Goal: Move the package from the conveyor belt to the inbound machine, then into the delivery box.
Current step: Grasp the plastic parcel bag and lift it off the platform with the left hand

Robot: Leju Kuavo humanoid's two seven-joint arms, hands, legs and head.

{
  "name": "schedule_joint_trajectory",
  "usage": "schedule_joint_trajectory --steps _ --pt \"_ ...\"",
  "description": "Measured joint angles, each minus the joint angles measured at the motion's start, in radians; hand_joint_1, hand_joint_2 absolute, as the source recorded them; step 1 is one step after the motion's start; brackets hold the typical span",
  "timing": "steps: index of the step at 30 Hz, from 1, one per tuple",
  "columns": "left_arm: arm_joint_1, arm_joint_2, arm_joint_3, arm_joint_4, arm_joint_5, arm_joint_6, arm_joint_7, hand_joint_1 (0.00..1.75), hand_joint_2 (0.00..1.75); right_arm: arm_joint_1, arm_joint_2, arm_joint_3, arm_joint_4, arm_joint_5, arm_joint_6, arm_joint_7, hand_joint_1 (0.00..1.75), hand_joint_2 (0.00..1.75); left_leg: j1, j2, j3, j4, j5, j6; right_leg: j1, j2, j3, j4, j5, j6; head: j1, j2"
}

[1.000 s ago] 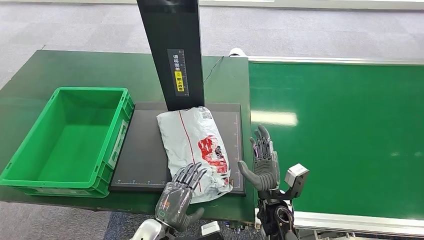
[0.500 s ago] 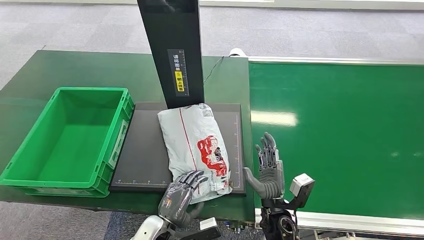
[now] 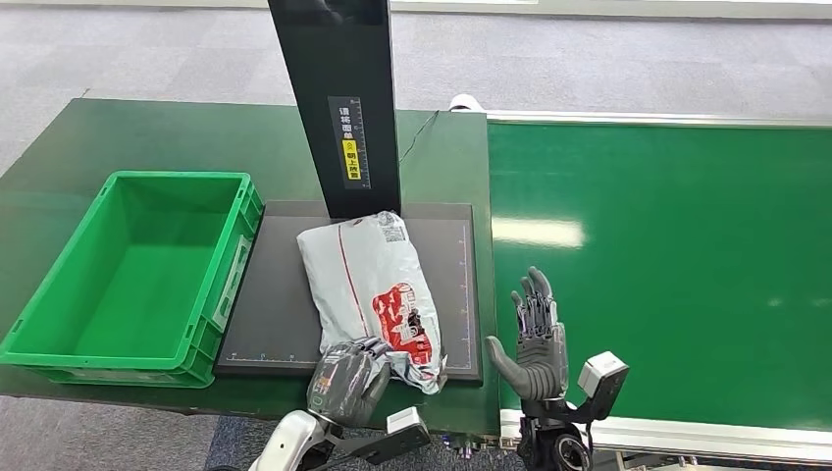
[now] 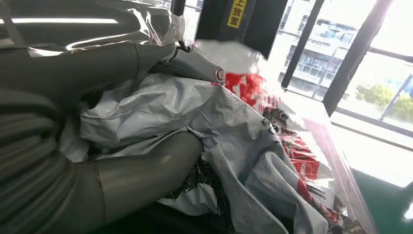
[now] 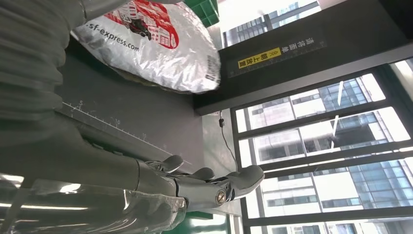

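Left hand [image 3: 345, 381] grips the near end of the package [image 3: 374, 292], fingers curled into crumpled plastic. Package lies on the black scanner pad [image 3: 280, 304], beside the green crate [image 3: 137, 275]. Right hand [image 3: 537, 339] upright, fingers spread, holding nothing, over the conveyor belt [image 3: 677, 265].

The left hand [image 3: 350, 378] now clutches the package [image 3: 375, 289], shifting its far end toward 8 o'clock; the right hand [image 3: 538, 339] backs off.

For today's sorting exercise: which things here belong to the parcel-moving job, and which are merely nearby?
Part of the job:
package, held by the left hand
inbound machine, under the package
delivery box, green
conveyor belt
right hand, open

Merely nearby:
thin cable on the green table
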Motion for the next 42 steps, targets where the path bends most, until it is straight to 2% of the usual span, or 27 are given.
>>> schedule_joint_trajectory --steps 7,13,16,19,23,28,37,42 --pt "0.047 0.010 0.046 -0.107 0.042 0.057 -0.023 1.75 1.75 0.013 0.000 -0.008 -0.015 0.000 -0.005 0.004 0.00 1.75 0.000 0.000 0.000 0.000 0.000 0.000 0.000 0.000 0.000 0.000 0.000 0.000 0.000 0.000" --pt "0.119 0.036 0.114 -0.280 0.170 0.169 -0.106 1.75 1.75 0.022 0.000 -0.015 -0.027 0.003 -0.008 0.007 0.00 1.75 0.000 0.000 -0.001 0.000 0.000 0.000 0.000 0.000 -0.001 0.000 0.000 0.000 0.000 0.000" --pt "0.147 0.050 0.155 -0.360 0.278 0.225 -0.179 1.75 1.75 0.025 0.000 -0.019 -0.029 0.004 -0.012 0.008 0.00 1.75 0.000 0.000 -0.001 0.000 0.000 0.000 0.000 0.000 0.000 0.000 0.000 0.000 0.000 0.000" --pt "0.155 0.060 0.201 -0.427 0.438 0.261 -0.286 1.75 1.75 0.026 0.000 -0.021 -0.029 0.004 -0.014 0.008 0.00 1.75 0.000 0.000 -0.001 0.000 0.000 0.000 0.000 0.000 0.000 0.000 0.000 0.000 0.000 0.000" --pt "0.139 0.068 0.287 -0.499 0.695 0.259 -0.441 1.75 1.75 0.025 0.001 -0.022 -0.029 0.004 -0.017 0.008 0.00 1.75 0.000 0.000 0.000 0.000 0.000 0.000 0.000 0.000 0.000 0.000 0.000 0.000 0.000 0.000" --pt "0.116 0.079 0.377 -0.576 0.935 0.227 -0.568 1.75 1.75 0.024 0.000 -0.022 -0.029 0.003 -0.022 0.002 0.00 1.75 0.000 0.000 0.000 0.000 0.000 0.000 0.000 0.000 0.000 0.000 0.000 0.000 0.000 0.000" --pt "0.042 0.119 0.414 -0.680 1.096 0.225 -0.592 1.75 1.75 0.024 0.000 -0.023 -0.029 0.001 -0.022 -0.005 0.00 1.75 0.000 0.000 0.000 0.000 0.000 0.000 0.000 0.000 0.000 0.000 0.000 0.000 0.000 0.000" --pt "-0.007 0.151 0.449 -0.687 1.198 0.176 -0.592 1.75 1.75 0.024 0.000 -0.026 -0.029 0.000 -0.022 -0.009 0.00 1.75 0.000 0.000 0.000 0.000 0.000 0.000 0.000 0.000 0.000 0.000 0.000 0.000 0.000 0.000"
